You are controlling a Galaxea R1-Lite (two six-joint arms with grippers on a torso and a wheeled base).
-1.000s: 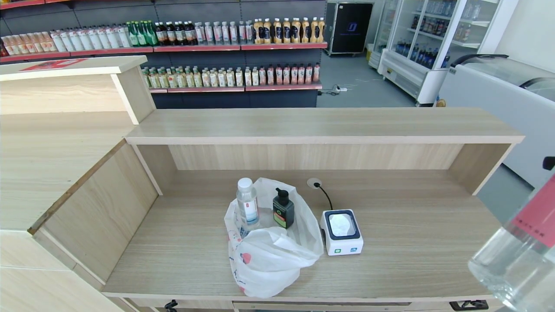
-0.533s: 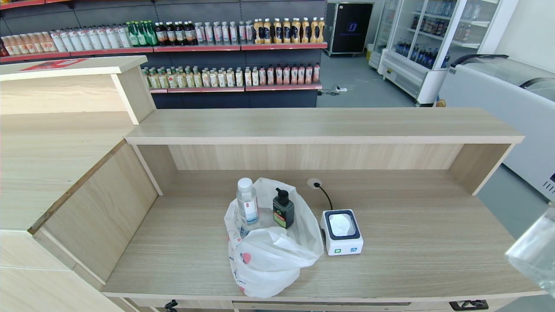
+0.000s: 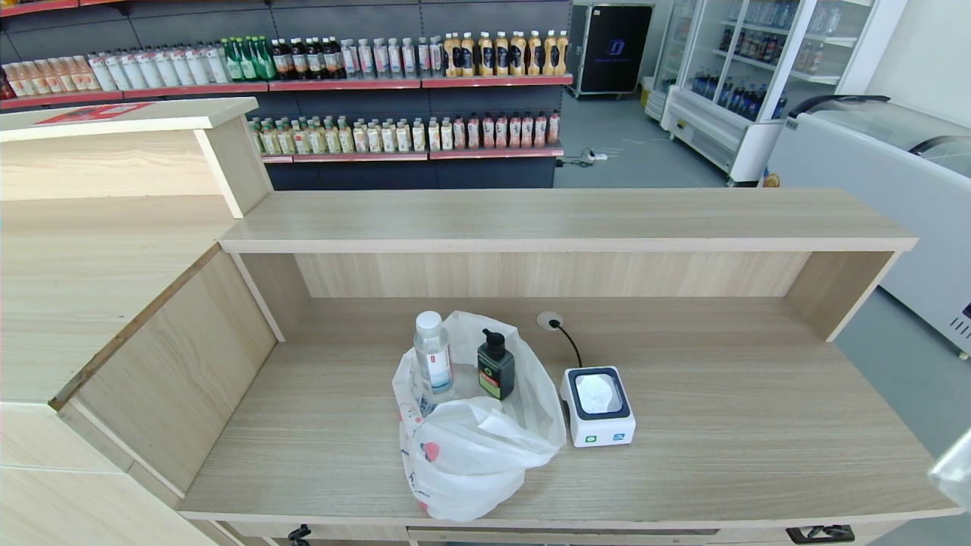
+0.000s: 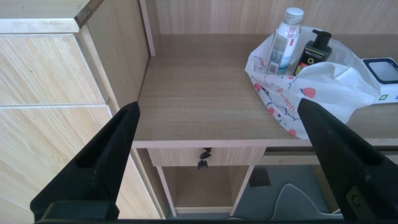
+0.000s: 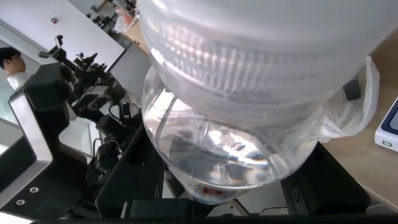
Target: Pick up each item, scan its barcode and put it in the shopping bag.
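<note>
A white plastic shopping bag (image 3: 470,447) lies open on the wooden counter. A small water bottle (image 3: 433,356) and a dark green pump bottle (image 3: 495,368) stand upright in its far part. Just right of the bag sits the white barcode scanner (image 3: 598,406). My right gripper (image 5: 217,186) is shut on a large clear bottle (image 5: 236,124), whose edge shows off the counter's front right corner (image 3: 954,469). My left gripper (image 4: 219,112) hangs open in front of the counter, higher than its top, holding nothing; the bag (image 4: 323,87) is ahead of it.
The counter (image 3: 721,425) has a raised back shelf (image 3: 561,220) and side walls. The scanner's black cable (image 3: 567,341) runs to a hole in the counter top. A drawer with a key (image 4: 202,163) sits under the counter's front edge. Store shelves and fridges stand beyond.
The clear bottle in my right gripper has moved to the right, leaving just a sliver at the head view's right edge. Nothing on the counter has moved.
</note>
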